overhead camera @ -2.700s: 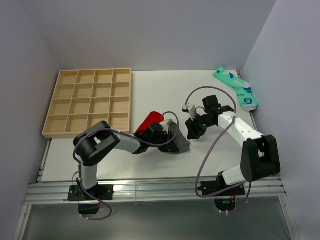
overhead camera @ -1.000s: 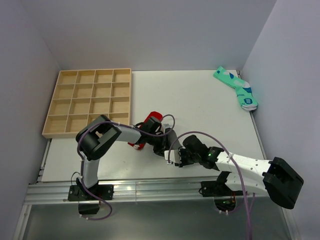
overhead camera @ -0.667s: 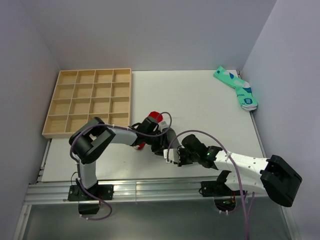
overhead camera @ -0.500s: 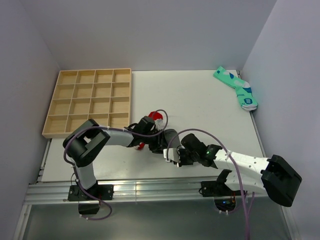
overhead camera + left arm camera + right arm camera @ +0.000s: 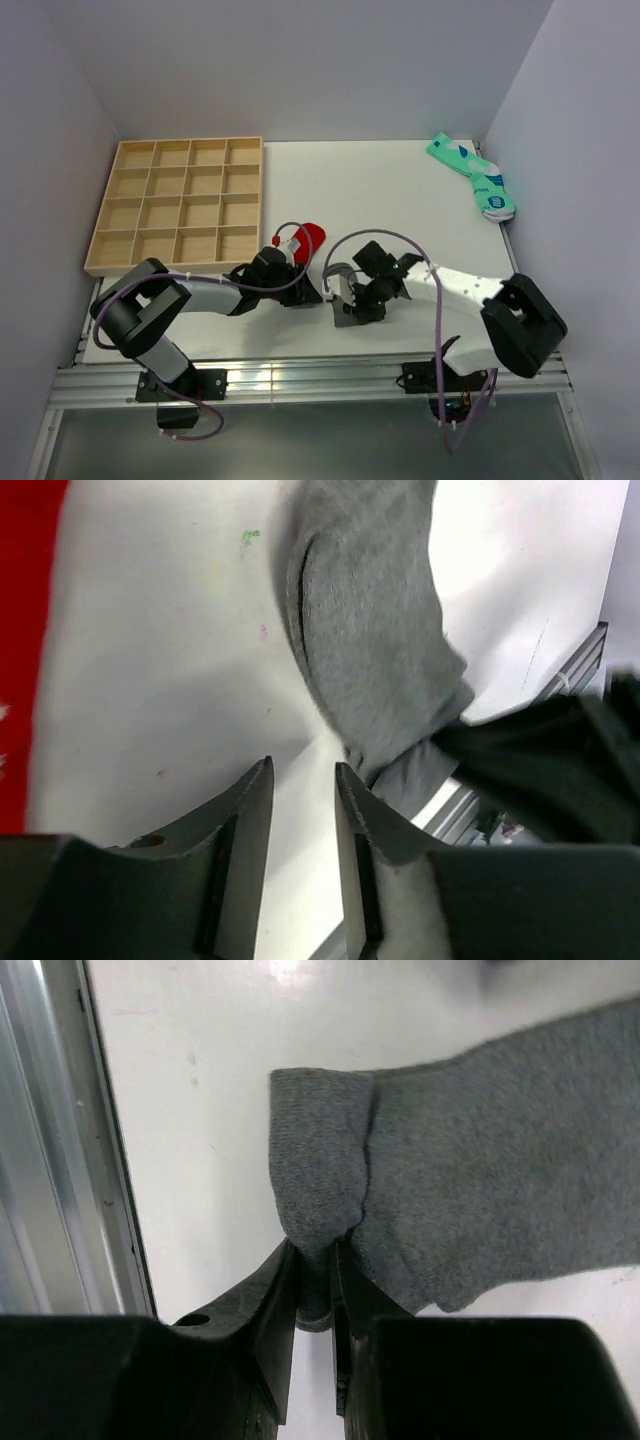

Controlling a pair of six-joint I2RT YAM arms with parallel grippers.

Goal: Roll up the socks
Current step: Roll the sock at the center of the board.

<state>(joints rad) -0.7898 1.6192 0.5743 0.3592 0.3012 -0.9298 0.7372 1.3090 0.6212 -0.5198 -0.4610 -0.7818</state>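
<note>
The dark grey sock [image 5: 480,1160] lies on the white table near its front edge, with one end folded into a bunch. My right gripper [image 5: 315,1252] is shut on that bunched fold. From above, the grey sock [image 5: 348,316] shows beside the right gripper [image 5: 350,297]. The red sock [image 5: 308,238] lies just behind and to the left, and the left wrist view shows the red sock [image 5: 25,630] as a strip at its edge. My left gripper [image 5: 302,767] stands open over bare table, just short of the grey sock [image 5: 370,630]; from above the left gripper [image 5: 300,288] sits left of it.
A wooden compartment tray [image 5: 175,205] sits at the back left. Mint-green patterned socks [image 5: 475,178] lie at the back right corner. The metal rail [image 5: 300,375] of the table's front edge runs close below both grippers.
My left gripper has opened, let go of the socks and drawn back to the left. My right gripper has shut on the grey sock's folded end; the red sock is more uncovered.
</note>
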